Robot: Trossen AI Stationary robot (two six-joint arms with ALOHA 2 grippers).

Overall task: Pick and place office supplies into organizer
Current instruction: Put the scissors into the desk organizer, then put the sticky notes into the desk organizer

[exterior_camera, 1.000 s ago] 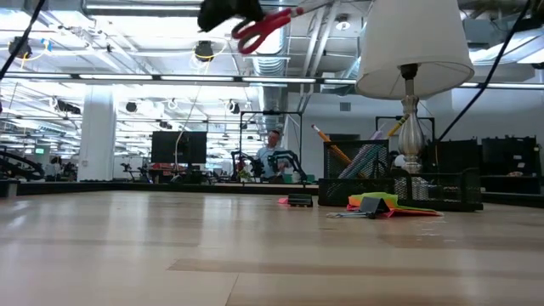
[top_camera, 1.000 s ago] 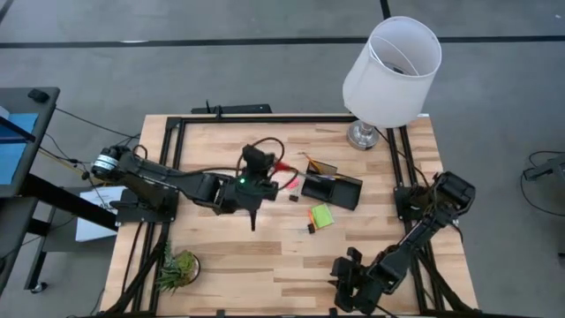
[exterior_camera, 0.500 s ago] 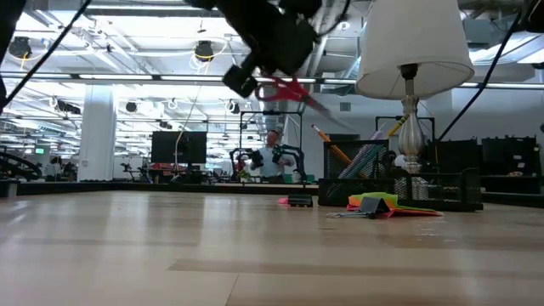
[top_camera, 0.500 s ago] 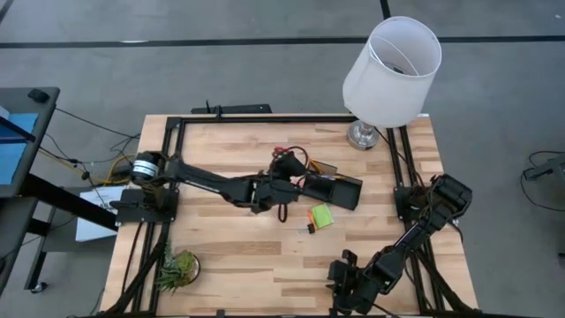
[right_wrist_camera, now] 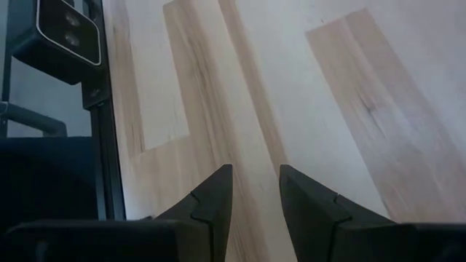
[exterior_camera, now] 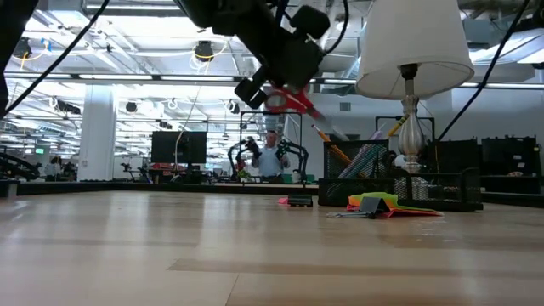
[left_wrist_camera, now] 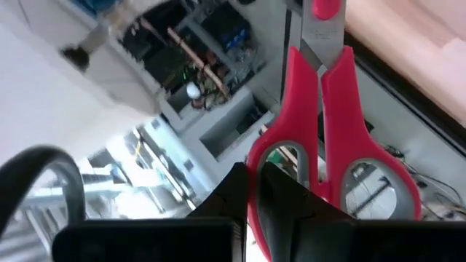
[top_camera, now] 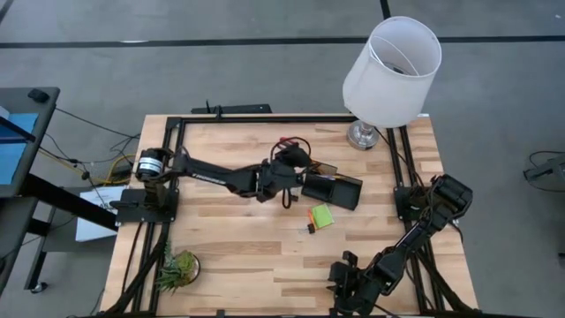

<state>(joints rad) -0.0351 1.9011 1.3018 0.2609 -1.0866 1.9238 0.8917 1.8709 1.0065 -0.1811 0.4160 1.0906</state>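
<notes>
My left gripper (top_camera: 288,170) hovers above the table's middle, just left of the black organizer (top_camera: 334,190), shut on the red-handled scissors (exterior_camera: 289,100). In the left wrist view the scissors (left_wrist_camera: 320,138) run away from the fingers. The organizer (exterior_camera: 382,174) stands on the table with pencils (exterior_camera: 327,140) sticking out of its back section. A lime green sticky-note pad (top_camera: 322,216) and a small dark item (top_camera: 311,229) lie on the table just near of it. My right gripper (right_wrist_camera: 255,178) is open, low over bare wood at the table's near right corner (top_camera: 349,284). My left gripper pinches the scissors by the side of one red handle loop (left_wrist_camera: 266,156), which sits between its two fingers (left_wrist_camera: 240,193). The scissors (exterior_camera: 313,113) extend along the fingers, handles at the gripper, blades (left_wrist_camera: 324,33) pointing away. They are lifted clear and slant down toward the organizer.
A white-shaded lamp (top_camera: 393,62) stands at the far right corner, its shade beyond the organizer and to its right. A small green plant (top_camera: 177,269) sits at the near left corner. Black rails (top_camera: 265,118) frame the table. Bare wood lies left of the organizer and along the near edge.
My left gripper has travelled toward the table's right, to the organizer, and come down. It has tipped: the scissors, which were high and pointing upward, now slant downward toward the organizer. It has stayed shut on them throughout.
</notes>
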